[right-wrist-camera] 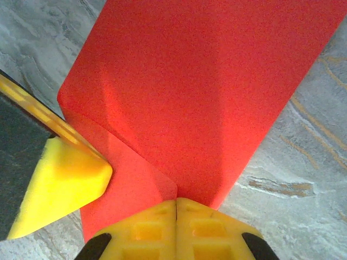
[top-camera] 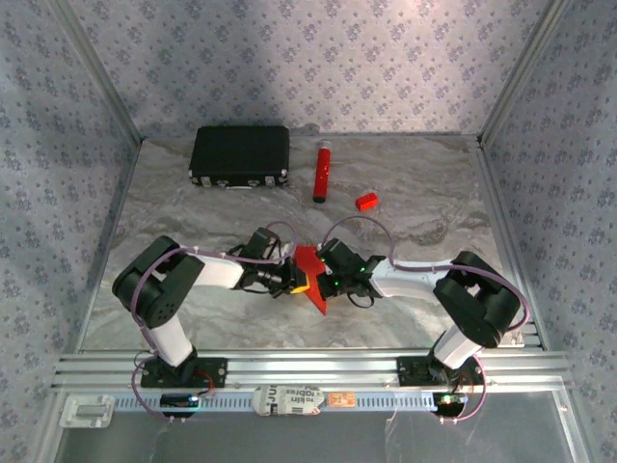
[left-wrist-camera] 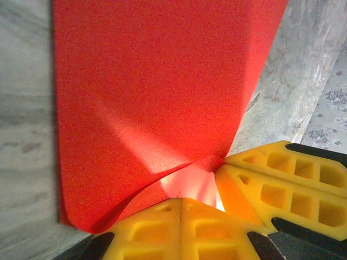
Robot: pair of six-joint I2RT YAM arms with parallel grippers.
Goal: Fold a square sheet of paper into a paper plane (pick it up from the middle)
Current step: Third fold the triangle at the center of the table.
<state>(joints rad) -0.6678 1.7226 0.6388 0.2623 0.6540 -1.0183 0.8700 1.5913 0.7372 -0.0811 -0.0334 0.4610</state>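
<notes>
The black case (top-camera: 240, 156) lies flat at the back left of the worktop (top-camera: 193, 289), well apart from both arms. Nearer the front, the left claw (top-camera: 292, 278) reaches in toward the middle and is clenched on the red paper (top-camera: 310, 273). In the left wrist view its two yellow fingers (left-wrist-camera: 146, 233) press together at the bottom, with the paper's edge pinched in the seam between them. A soft crease runs up from the grip, and the lower left corner curls under. The paper sits at the centre front of the worktop, held between the two claws. It is partly folded, with a pointed tip aimed toward the near edge; whether that tip touches the surface cannot be told. Just beside it the right claw (top-camera: 325, 281) is also clamped onto the paper, tip to tip with the left one. In the right wrist view its fingers (right-wrist-camera: 146, 230) meet over a folded flap. Farther back and to the right lies a red tube (top-camera: 321, 174), and right of that a small red block (top-camera: 366, 202).
</notes>
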